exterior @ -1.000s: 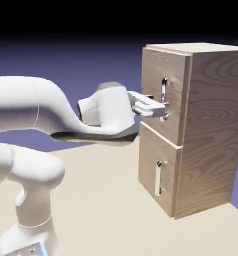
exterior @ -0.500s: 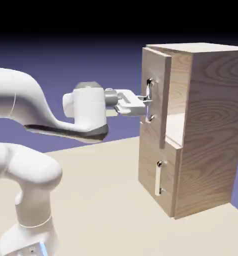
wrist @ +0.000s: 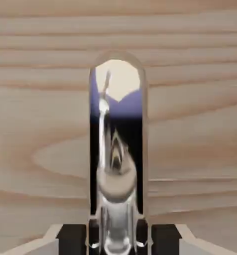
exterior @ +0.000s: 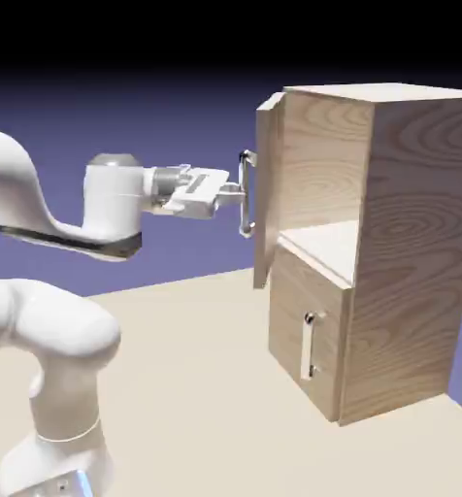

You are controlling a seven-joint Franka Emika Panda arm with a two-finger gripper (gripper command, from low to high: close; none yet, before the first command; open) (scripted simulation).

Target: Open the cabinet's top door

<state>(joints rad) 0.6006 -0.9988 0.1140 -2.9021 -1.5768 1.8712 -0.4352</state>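
Since earlier, top door (exterior: 265, 189) swung further open, gripper (exterior: 237, 191) clamped on handle (exterior: 246, 193); straight pulling against the arc could slip fingers off.

The cabinet (exterior: 410, 243) stands on the table (exterior: 206, 388), at the right side of the exterior view. The top door (exterior: 266, 189) is swung out from the cabinet's front to the left, so the upper compartment behind it is open. The handle (exterior: 246, 192) is on the outer face of this door, toward the arm. The gripper (exterior: 237, 192) comes from the left and its fingers are on both sides of the handle. Below the top door is the lower door (exterior: 308, 340), flat against the cabinet, with its short handle (exterior: 308, 347) on the front. In the hand view the handle (wrist: 115, 164) rises between the two fingertips (wrist: 73, 238), with the door (wrist: 190, 124) directly behind it.
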